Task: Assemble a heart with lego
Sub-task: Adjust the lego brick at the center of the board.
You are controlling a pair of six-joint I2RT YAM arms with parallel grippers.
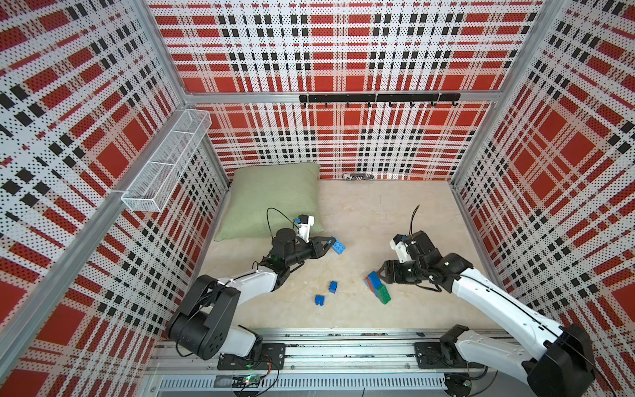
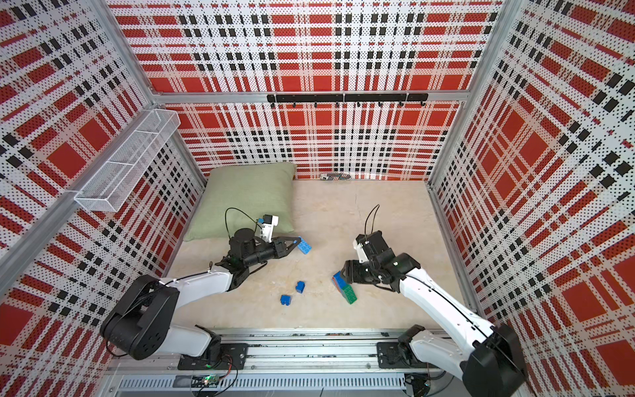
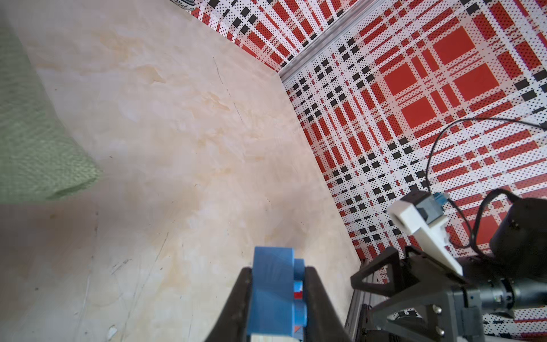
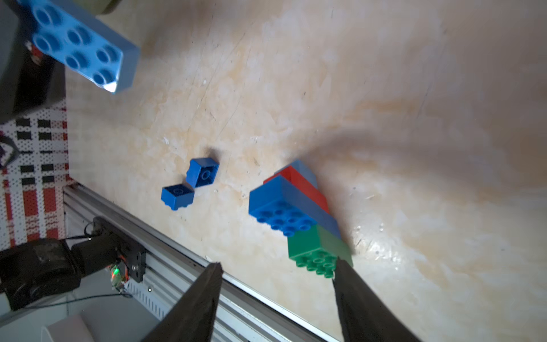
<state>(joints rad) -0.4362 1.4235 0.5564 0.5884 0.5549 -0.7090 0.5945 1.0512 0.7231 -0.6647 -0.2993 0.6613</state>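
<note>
Left jaws pinch a light blue brick (image 1: 339,246), right jaws spread beside the heart (image 1: 379,290); next up is probably seating it on the studs.

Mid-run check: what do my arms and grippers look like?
The left arm and right arm have white shells and black joints. The left gripper and right gripper have black tapered fingers; a thin black cable loops off each wrist.
</note>
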